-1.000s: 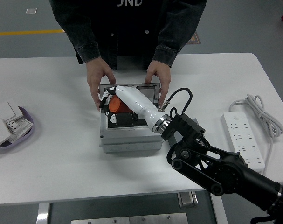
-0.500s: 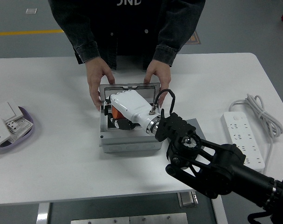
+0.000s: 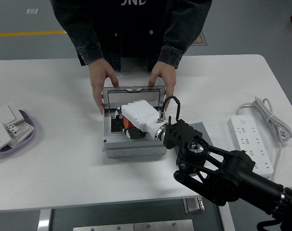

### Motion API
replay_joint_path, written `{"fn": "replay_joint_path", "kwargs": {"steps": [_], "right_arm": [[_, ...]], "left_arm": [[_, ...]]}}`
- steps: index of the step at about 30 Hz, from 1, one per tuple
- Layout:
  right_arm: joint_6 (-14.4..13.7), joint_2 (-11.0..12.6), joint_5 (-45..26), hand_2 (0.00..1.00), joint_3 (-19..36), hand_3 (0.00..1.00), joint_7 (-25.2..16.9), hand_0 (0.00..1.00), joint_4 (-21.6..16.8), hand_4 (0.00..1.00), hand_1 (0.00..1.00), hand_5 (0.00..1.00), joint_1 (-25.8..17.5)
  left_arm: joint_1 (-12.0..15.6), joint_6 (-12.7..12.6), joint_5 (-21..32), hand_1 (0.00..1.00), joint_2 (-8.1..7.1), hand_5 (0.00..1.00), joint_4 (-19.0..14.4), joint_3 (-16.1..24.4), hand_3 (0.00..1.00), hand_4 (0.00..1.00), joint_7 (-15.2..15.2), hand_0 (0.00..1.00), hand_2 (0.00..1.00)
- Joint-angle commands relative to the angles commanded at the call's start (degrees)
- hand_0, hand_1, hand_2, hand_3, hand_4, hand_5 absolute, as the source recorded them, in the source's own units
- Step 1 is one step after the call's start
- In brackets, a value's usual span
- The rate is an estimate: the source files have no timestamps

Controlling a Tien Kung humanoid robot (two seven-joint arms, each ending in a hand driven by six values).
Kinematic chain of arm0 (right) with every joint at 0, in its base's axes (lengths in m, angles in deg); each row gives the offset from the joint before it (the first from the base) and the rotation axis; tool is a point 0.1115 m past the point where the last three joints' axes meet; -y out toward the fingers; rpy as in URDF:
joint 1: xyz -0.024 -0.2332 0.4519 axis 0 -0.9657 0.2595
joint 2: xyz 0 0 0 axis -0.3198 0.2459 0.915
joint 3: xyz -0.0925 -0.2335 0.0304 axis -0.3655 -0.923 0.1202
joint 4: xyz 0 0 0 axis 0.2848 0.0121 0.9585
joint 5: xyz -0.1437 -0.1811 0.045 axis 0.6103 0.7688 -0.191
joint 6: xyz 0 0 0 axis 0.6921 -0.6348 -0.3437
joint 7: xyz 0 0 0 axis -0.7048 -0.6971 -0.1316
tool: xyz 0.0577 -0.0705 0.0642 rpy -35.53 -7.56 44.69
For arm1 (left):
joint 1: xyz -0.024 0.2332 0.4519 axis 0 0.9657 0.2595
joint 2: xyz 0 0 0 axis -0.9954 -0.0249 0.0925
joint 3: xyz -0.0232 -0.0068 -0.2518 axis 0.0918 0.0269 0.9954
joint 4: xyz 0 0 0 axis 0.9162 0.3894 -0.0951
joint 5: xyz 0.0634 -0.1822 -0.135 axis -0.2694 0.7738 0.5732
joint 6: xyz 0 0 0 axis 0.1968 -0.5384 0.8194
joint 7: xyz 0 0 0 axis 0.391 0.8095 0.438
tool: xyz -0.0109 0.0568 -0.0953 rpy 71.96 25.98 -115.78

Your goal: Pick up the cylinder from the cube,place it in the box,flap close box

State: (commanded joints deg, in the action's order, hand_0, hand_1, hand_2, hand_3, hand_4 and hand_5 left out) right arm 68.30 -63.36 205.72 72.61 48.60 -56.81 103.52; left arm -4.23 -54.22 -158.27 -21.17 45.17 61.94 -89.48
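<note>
The robot's white right hand [image 3: 136, 114] is down inside the open grey metal box [image 3: 134, 147], fingers curled around the orange cylinder [image 3: 130, 128], which sits low in the box's dark interior just beneath the palm. From here the cylinder's long axis is hard to read. The hinged lid [image 3: 133, 94] stands upright on the far side, directly beyond the hand, steadied by a person's two hands [image 3: 98, 86]. The left arm is nowhere to be seen.
</note>
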Motion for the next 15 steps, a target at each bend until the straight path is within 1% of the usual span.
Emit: {"fn": "replay_joint_path", "kwargs": {"steps": [4, 5, 10, 11, 15], "right_arm": [[-0.18, -0.01, -0.04, 0.656, 0.00, 0.675, -0.21, 0.662, 0.27, 0.619, 0.652, 0.300, -0.14], [-0.24, -0.02, -0.04, 0.692, 0.02, 0.696, -0.28, 0.784, 0.26, 0.696, 0.688, 0.369, -0.17], [-1.01, 0.15, -0.95, 0.692, 0.18, 0.696, -0.79, 0.784, -0.20, 0.696, 0.688, 0.369, -0.44], [-1.25, 0.24, -1.53, 0.698, 0.22, 0.711, -0.97, 0.794, -0.37, 0.728, 0.697, 0.408, -0.53], [-3.20, 1.32, -7.32, 0.698, 0.35, 0.711, -2.85, 0.794, -1.96, 0.728, 0.697, 0.408, -1.36]], "left_arm": [[0.10, 0.01, -0.32, 0.612, 0.02, 0.123, 0.00, 0.33, 0.659, 0.648, -0.18, 0.576, 0.608], [0.11, 0.02, -0.39, 0.612, 0.03, 0.124, 0.00, 0.38, 0.659, 0.649, -0.21, 0.577, 0.608], [0.12, 0.03, -0.52, 0.612, 0.08, 0.124, 0.00, 0.45, 0.659, 0.649, -0.30, 0.577, 0.608], [0.12, 0.03, -0.52, 0.611, 0.09, 0.124, 0.00, 0.44, 0.659, 0.649, -0.30, 0.577, 0.608], [0.21, 0.03, -0.45, 0.611, 0.22, 0.124, 0.00, 0.37, 0.659, 0.649, -0.28, 0.577, 0.608]]}}
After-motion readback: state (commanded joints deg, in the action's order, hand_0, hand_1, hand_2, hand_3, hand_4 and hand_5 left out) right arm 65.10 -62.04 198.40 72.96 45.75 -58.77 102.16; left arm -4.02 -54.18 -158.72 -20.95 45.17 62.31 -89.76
